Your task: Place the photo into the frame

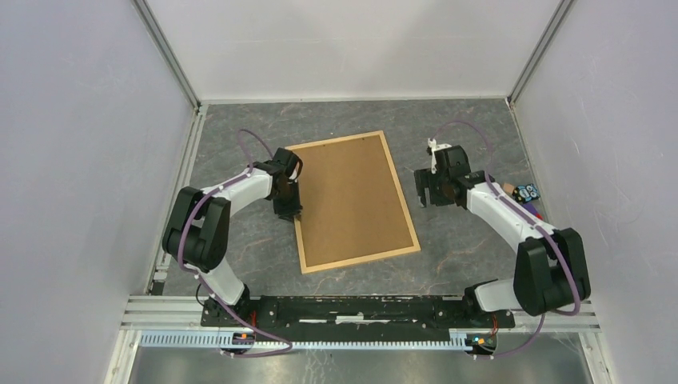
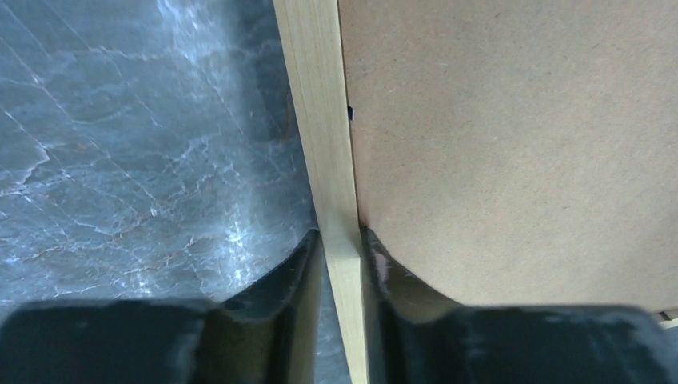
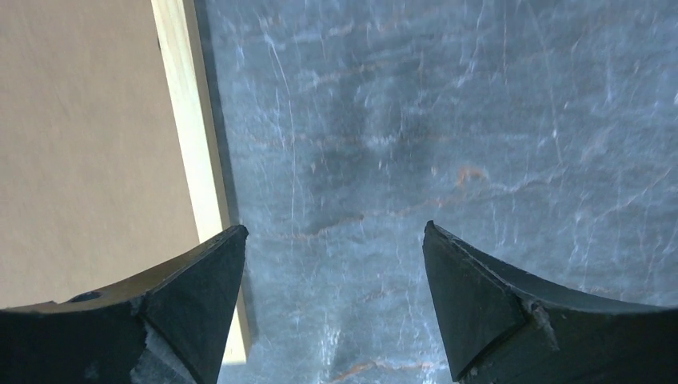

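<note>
- The frame [image 1: 361, 258] lies flat in the middle of the table [image 1: 472, 256], turned slightly off square. A plain brown backing board [image 1: 352, 200] fills the whole of its opening.
- The photo does not show in any view. It may sit under the board or be out of sight elsewhere; I cannot tell which.
- The left claw [image 1: 289, 214] is clamped on the frame's left wood strip, about halfway along. The wrist view shows one finger on the outer side of the strip and the other on the board side.
- The right claw [image 1: 432, 198] has its fingers wide apart and holds nothing. It hangs just beside the frame's right strip, both fingers over bare table.
- My judgement is that the task is either near its close, with the board already seated, or at the start, with the frame gripped for opening. The pictures alone do not settle this.
- If the print is not inside, the board has to come out, the print go in, and the board go back.
- There is open table on both long sides of the frame and toward the far wall [image 1: 352, 48]. The side walls stand close behind each arm.
- A small coloured object [image 1: 526, 192] lies by the right forearm and could be knocked in a wide swing.
</note>
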{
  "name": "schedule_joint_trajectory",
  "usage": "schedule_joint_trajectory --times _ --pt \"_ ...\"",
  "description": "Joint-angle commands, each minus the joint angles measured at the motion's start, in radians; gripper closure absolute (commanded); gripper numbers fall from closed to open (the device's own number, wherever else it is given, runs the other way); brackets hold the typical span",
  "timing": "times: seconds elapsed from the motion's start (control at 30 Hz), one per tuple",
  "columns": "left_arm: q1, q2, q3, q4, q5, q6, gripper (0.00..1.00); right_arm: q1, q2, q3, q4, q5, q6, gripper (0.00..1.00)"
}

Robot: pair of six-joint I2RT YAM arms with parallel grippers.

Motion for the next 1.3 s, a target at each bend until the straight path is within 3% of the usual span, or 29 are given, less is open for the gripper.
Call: schedule_joint_trajectory --times 0.0,0.03,0.07,0.17,0.23,0.4,0.7,1.07,1.27 --pt "-0.008 -0.001 -0.037 -0.111 0.024 0.061 0.59 -0.002 0.102 0.141 0.008 0.018 -0.031 0.14" --pt "-0.007 -0.003 -0.040 -0.096 0.028 0.055 0.50 -0.003 0.132 0.172 0.002 0.001 -0.032 0.14" --pt "-0.005 -0.003 -0.043 -0.083 0.040 0.049 0.46 -0.003 0.166 0.196 -0.005 -0.027 -0.035 0.14" --pt "-0.004 0.026 -0.035 -0.067 0.068 0.049 0.44 -0.002 0.215 0.237 0.008 -0.096 -0.022 0.15" --pt "-0.004 0.053 -0.024 -0.081 0.028 0.067 0.48 -0.001 0.231 0.246 0.027 -0.134 -0.014 0.15" --pt "-0.037 0.089 -0.004 -0.129 -0.031 0.099 0.74 -0.001 0.280 0.303 -0.004 -0.118 -0.050 0.15" --pt "-0.083 0.027 -0.023 -0.153 0.054 0.155 0.94 -0.011 0.383 0.377 -0.017 -0.097 -0.019 0.18" --pt "-0.179 0.025 -0.073 -0.084 0.090 0.106 0.98 -0.030 0.546 0.546 -0.044 -0.089 0.018 0.31" --pt "-0.185 0.056 -0.055 -0.095 0.074 0.104 0.98 -0.049 0.615 0.586 -0.047 -0.097 0.033 0.49"
